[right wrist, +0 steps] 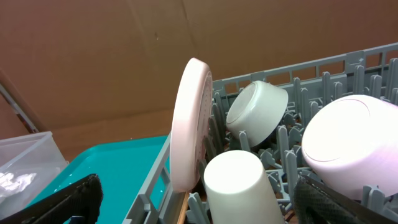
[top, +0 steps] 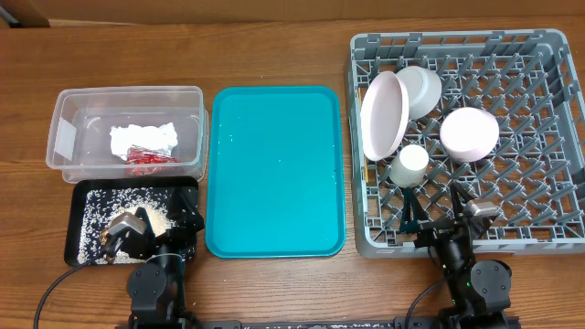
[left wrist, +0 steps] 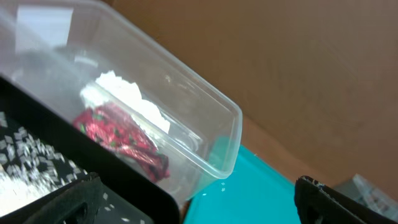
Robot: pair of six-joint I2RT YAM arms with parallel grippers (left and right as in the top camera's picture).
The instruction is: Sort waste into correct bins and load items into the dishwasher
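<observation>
The clear tub (top: 187,100) holds the crumpled white napkin (top: 142,137) and the red wrapper (top: 148,159); the left wrist view shows the same napkin (left wrist: 130,99) and wrapper (left wrist: 121,134). Loose rice (top: 114,215) lies in the black tray (top: 78,251). In the grey dish rack (top: 548,137) the pink plate (top: 384,114) stands on edge. The white bowl (top: 420,90), pink bowl (top: 470,132) and cream cup (top: 409,164) sit upside down. My left gripper (top: 169,219) is open over the black tray's right edge. My right gripper (top: 437,206) is open at the rack's front, in front of the cup (right wrist: 236,186).
The large teal tray (top: 274,169) lies between the bins and the rack, with nothing on it but a few small specks. A brown cardboard wall runs along the back of the wooden table (top: 274,292). Both arm bases stand at the table's front edge.
</observation>
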